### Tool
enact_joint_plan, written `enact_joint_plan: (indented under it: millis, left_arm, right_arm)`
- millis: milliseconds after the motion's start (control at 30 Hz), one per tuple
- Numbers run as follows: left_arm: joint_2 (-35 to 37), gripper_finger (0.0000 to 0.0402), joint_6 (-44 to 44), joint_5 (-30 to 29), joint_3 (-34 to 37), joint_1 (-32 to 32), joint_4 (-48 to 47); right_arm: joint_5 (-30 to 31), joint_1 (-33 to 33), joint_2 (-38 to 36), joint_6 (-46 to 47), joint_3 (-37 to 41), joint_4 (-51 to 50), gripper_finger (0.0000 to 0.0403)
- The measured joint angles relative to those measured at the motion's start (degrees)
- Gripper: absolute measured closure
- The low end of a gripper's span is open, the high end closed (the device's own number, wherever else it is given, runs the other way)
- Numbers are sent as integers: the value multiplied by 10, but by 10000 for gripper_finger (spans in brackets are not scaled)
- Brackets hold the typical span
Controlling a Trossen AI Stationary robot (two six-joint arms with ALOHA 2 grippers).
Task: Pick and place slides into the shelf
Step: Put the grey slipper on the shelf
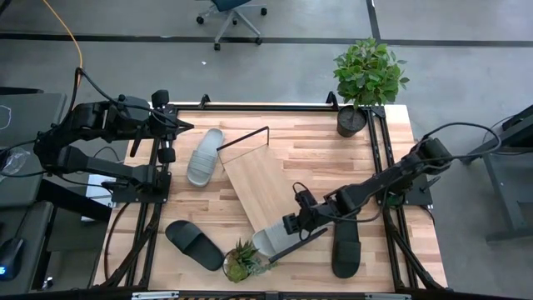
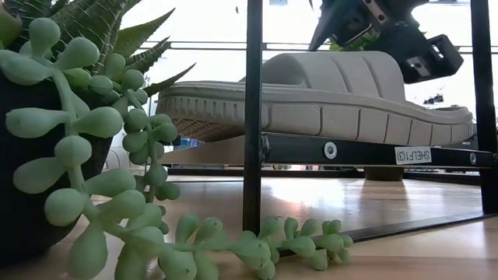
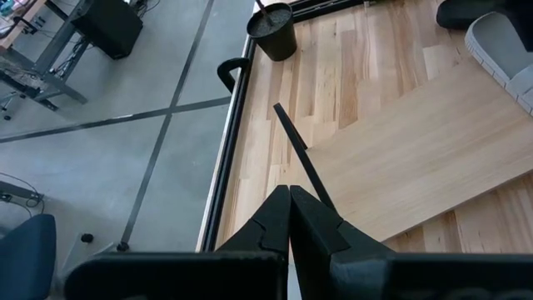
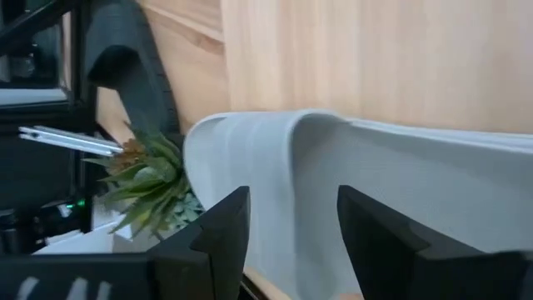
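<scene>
The shelf (image 1: 260,185) lies slantwise across the tabletop, a black rod frame at each end. One light grey slide (image 1: 271,241) sits sole-down on the shelf's near end (image 2: 366,152), its toe sticking out past the rod. My right gripper (image 1: 291,223) is open just above this slide's wide strap (image 4: 283,167). The second grey slide (image 1: 204,157) lies on the table left of the shelf. One black slide (image 1: 193,244) lies near left, the other (image 1: 346,250) near right. My left gripper (image 3: 289,208) is shut and waits at the table's left side. My right gripper comes slanting down from the table's right, with its open fingers (image 4: 221,237) on either side of the grey slide's strap (image 2: 334,70). Whether they touch the strap, I cannot tell. The slide rests flat on the shelf.
A tall potted plant (image 1: 364,79) stands at the far right corner. A small succulent pot (image 1: 241,262) sits at the near edge, close to the shelf's near end and the black slide. Black frame rails (image 1: 385,167) run along the table's left and right sides.
</scene>
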State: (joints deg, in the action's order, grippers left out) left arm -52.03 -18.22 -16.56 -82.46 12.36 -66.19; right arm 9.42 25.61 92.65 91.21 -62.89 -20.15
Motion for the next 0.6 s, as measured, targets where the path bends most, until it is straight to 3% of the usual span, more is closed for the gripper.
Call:
enact_joint_plan:
  millis: [100, 200, 433, 600]
  left_arm:
    - [0, 401, 10, -1, 0, 0, 0]
    - [0, 401, 109, -28, 0, 0, -22]
    - [3, 401, 295, -51, 0, 0, -211]
    - [28, 401, 394, -60, 0, 0, -216]
  right_arm:
    - [16, 0, -19, -4, 0, -24, 230]
    - [36, 0, -42, -14, 0, -45, 230]
    - [132, 0, -97, -47, 0, -71, 230]
    - [193, -6, -137, -110, 0, -70, 230]
